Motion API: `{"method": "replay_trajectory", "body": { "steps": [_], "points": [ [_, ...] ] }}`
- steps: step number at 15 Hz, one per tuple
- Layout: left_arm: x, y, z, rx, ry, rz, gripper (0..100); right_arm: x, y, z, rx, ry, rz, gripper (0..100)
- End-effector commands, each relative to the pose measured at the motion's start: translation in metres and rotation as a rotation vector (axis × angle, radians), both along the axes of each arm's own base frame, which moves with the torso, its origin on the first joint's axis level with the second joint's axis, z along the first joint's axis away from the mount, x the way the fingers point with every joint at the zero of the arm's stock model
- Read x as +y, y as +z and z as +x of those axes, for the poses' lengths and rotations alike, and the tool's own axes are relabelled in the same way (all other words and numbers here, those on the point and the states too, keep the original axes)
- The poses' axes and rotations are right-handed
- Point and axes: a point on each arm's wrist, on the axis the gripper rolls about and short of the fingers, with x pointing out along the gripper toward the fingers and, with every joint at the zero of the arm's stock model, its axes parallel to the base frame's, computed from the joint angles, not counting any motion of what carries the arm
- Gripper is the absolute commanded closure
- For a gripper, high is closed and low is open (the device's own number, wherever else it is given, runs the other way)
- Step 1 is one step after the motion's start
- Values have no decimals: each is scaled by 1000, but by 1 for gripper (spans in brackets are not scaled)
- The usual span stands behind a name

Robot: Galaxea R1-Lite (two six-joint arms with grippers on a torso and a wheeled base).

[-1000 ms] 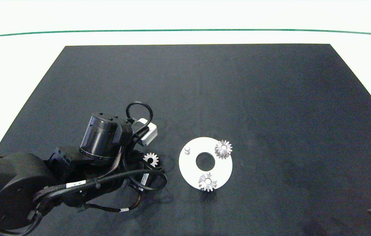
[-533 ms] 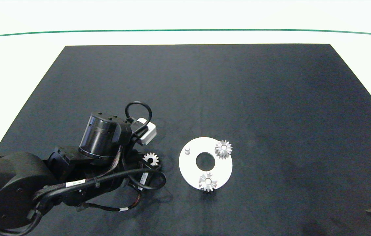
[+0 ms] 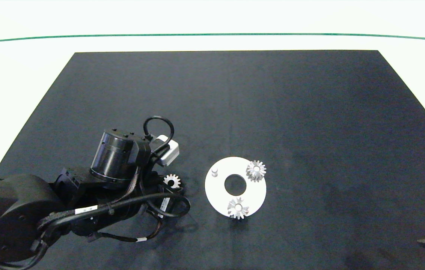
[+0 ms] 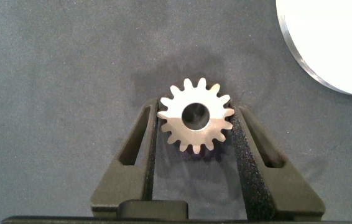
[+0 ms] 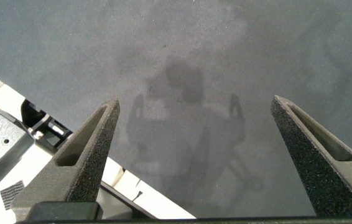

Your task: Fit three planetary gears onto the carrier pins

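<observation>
Beside white disc (image 3: 218, 193), left pincer (image 4: 196, 134) grips third gear (image 4: 195, 116).

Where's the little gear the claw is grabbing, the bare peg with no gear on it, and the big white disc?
Gripped gear (image 4: 195, 124), left wrist view: on its flat face below the centre hole.
Bare peg (image 3: 214, 172), head view: on the peg's top.
White disc (image 3: 216, 192), head view: on bare surface left of its centre hole.

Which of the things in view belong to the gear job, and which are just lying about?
Job:
third gear between left gripper fingers
two gears seated
white disc
bare pin

Not in play:
black mat
right gripper, open, over bare mat
</observation>
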Motion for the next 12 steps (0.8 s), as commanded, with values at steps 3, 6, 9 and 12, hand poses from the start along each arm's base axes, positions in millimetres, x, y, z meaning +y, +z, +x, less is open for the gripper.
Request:
{"method": "replay_trajectory", "body": {
  "steps": [3,6,9,12],
  "points": [
    [0,-1,-1,1,-3,2,75,0,-2,0,6,0,-6,0],
    [0,-1,-1,2,-2,1,81,0,-2,0,8,0,-8,0],
    [1,0,-2,0,-1,0,87,1,-4,1,17,2,-14,0],
    [1,0,-2,2,-2,1,93,1,-4,1,18,3,-16,0]
  ]
}}
